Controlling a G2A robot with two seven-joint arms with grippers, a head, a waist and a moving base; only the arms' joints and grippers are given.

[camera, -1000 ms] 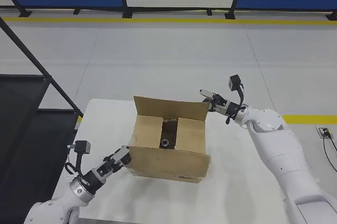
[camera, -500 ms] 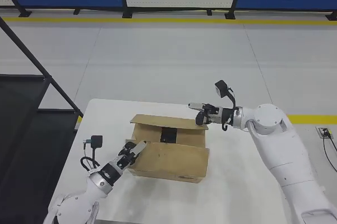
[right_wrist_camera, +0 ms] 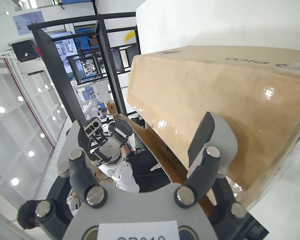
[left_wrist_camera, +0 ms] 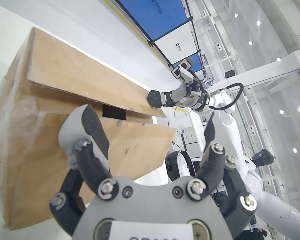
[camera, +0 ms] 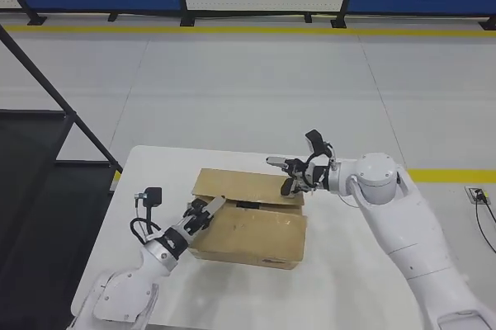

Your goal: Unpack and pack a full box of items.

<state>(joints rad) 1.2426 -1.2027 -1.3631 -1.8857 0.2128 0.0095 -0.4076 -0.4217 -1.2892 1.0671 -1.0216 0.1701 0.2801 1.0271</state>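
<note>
Top view: the cardboard box (camera: 248, 241) is seen mid-way on the table (camera: 148, 177), with near flap (camera: 260, 218) and far flap (camera: 231, 183) nearly folded flat. At these flaps the left gripper (camera: 206, 211) and right gripper (camera: 282, 175) are held spread wide and empty. Closing is judged underway; the flaps are to be pressed flush next.

We see a pale grey floor (camera: 248, 82) crossed by a yellow line (camera: 231, 30) near the top of the frame, just below blue panels (camera: 99, 4). A black framed screen (camera: 25, 190) stands at the left, beside the white counter (camera: 165, 169). Round ceiling lights (left_wrist_camera: 258, 22) shine overhead.
</note>
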